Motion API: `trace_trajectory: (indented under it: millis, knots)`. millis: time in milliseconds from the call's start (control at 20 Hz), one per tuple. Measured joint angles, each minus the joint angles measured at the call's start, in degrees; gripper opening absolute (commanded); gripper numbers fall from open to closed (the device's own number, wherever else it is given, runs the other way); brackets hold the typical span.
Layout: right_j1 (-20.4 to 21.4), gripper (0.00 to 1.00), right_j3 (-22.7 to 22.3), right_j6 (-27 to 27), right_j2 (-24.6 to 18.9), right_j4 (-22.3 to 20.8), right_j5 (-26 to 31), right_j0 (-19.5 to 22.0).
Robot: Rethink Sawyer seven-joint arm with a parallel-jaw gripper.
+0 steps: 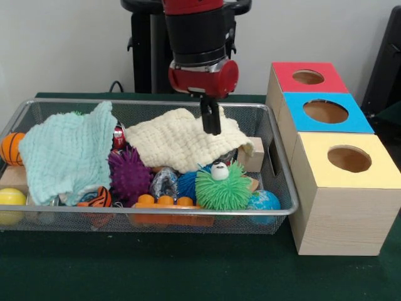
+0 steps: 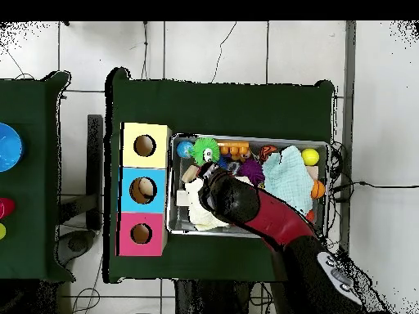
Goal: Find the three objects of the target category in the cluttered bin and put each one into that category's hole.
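The wire mesh bin (image 1: pixel 156 214) lies on the green table, full of toys and cloths; it also shows in the overhead view (image 2: pixel 245 138). My gripper (image 1: pixel 211 120) hangs over the bin's right half, just above a cream knitted cloth (image 1: pixel 178 143). Its fingers are together and hold nothing I can see. In the overhead view the arm covers the gripper (image 2: pixel 211 174). The blue-topped box with its round hole (image 1: pixel 325 111) stands right of the bin, between the red and yellow boxes; the hole also shows in the overhead view (image 2: pixel 142 190).
In the bin lie a mint cloth (image 1: pixel 72 150), purple spiky ball (image 1: pixel 130 174), green fuzzy ball with an eye (image 1: pixel 222 187), globe ball (image 1: pixel 264 202), basketball (image 1: pixel 11 148), yellow ball (image 1: pixel 11 198), orange toy (image 1: pixel 166 204) and wooden block (image 1: pixel 254 154). The red-topped box (image 1: pixel 307 76) and yellow-topped box (image 1: pixel 349 159) flank the blue one.
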State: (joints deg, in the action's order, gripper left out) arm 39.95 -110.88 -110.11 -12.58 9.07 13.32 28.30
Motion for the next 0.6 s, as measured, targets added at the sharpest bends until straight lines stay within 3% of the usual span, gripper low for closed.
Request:
trace_trajectory:
  millis: [600]
  knots:
    - [-6.3, 0.00, 5.2, 0.0, 0.0, -11.1, 0.0, 4.9]
